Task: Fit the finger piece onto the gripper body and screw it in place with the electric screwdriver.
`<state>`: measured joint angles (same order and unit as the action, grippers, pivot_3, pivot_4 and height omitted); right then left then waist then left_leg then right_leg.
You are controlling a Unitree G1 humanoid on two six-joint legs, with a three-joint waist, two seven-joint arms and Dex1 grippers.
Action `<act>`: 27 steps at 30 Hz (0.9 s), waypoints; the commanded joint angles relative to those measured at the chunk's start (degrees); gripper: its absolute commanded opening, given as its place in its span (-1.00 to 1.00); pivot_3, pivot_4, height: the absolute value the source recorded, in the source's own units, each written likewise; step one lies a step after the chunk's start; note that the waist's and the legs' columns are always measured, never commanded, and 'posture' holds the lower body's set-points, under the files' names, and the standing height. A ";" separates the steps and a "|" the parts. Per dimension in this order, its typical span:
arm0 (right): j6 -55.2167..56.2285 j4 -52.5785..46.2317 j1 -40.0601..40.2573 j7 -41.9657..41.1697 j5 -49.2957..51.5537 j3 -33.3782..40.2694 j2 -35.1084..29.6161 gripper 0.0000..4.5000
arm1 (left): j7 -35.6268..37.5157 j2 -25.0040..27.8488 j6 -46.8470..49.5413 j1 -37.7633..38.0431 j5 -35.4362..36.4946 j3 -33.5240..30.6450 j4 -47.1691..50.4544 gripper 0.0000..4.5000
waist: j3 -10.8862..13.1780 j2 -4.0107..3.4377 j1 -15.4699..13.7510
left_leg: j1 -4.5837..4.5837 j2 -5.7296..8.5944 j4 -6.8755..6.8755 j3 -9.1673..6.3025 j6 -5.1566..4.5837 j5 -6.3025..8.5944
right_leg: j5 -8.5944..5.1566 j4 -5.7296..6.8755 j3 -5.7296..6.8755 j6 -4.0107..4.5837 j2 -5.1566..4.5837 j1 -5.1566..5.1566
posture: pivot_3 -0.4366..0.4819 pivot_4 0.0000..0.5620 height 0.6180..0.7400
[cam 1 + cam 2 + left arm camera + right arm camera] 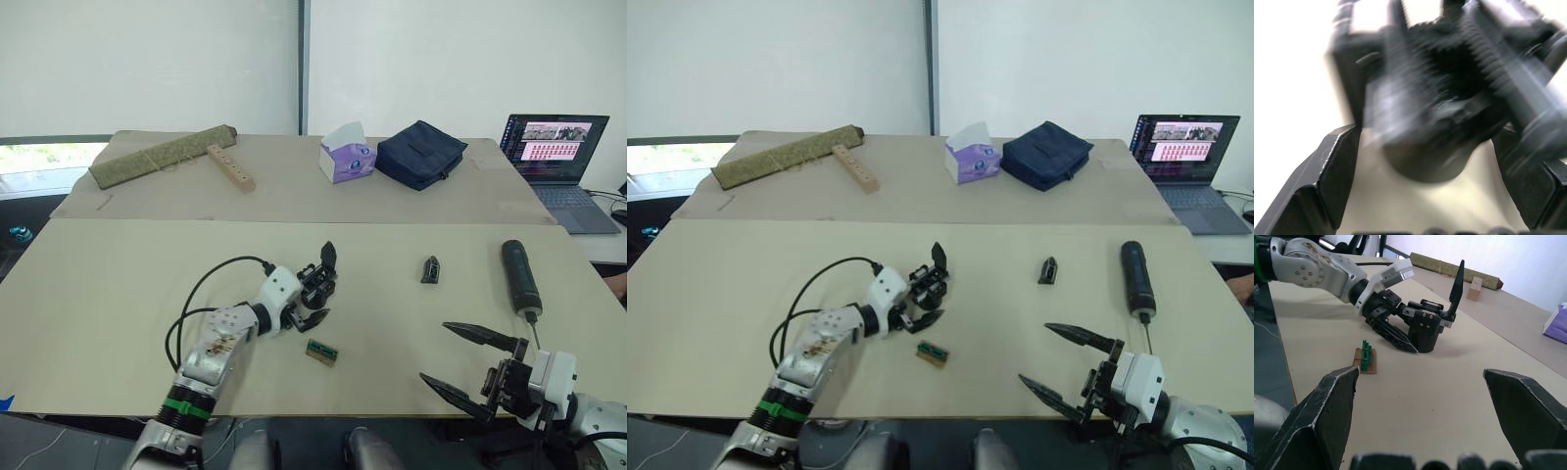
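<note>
Bare table lies between finger piece and screwdriver — unobstructed.

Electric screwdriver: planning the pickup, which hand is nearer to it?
Right. The right hand sits open just below the electric screwdriver's bit; the left hand is across the table at the gripper body.

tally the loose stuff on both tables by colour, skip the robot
black: 3 - gripper body, finger piece, electric screwdriver
green: 2 - small block, rolled mat
tan: 1 - wooden bar
purple: 1 - tissue box
navy: 1 - pouch
grey: 1 - laptop
total: 9
</note>
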<state>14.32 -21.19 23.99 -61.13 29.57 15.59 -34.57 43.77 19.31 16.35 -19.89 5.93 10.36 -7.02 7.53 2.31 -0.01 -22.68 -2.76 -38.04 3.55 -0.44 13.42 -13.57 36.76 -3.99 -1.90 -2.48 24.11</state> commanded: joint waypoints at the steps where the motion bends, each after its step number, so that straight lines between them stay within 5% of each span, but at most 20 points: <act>1: -0.34 -1.22 -0.18 -0.37 1.40 0.96 -0.84 1.00 | 8.76 3.72 -4.26 -3.97 2.75 -1.30 -5.89 0.98 | 0.00 0.00 -0.01 | 0.00 0.00 0.00 0.01 0.00 0.00 | 0.00 -0.01 0.00 0.00 0.00 0.00 | -0.05 -0.47 1.00; 11: -1.42 -1.31 -0.33 -0.47 1.83 0.90 -1.48 1.00 | 28.56 2.09 -27.01 -18.12 2.50 -0.07 -36.41 0.98 | 0.00 0.01 -0.56 | -0.07 0.06 -0.01 0.04 0.00 0.00 | 0.00 -0.09 0.00 0.00 -0.02 -0.02 | -0.05 -0.47 1.00; 23: -1.84 -4.35 2.70 1.59 0.98 1.70 -0.91 1.00 | 33.55 -4.25 -37.73 -27.57 0.00 -1.69 -55.19 0.98 | 0.01 0.02 -0.56 | -0.20 0.09 -0.08 -0.05 0.00 0.00 | 0.01 -0.10 0.02 -0.05 -0.01 0.01 | -0.05 -0.47 1.00; 27: -1.53 -4.64 3.15 2.56 0.49 1.79 -0.58 1.00 | 32.00 -3.94 -40.25 -27.59 0.11 -3.18 -56.32 0.44 | 0.01 0.02 -0.36 | -0.19 0.08 -0.09 -0.05 0.00 0.00 | 0.01 -0.08 0.02 -0.06 0.00 0.01 | -0.05 -0.47 1.00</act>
<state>12.27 -23.72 27.10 -59.12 29.98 16.06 -35.24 75.70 15.12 -22.79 -46.57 5.90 8.46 -63.41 7.54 2.34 -0.37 -22.87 -2.68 -38.13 3.49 -0.44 13.42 -13.56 36.69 -3.97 -1.95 -2.48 24.12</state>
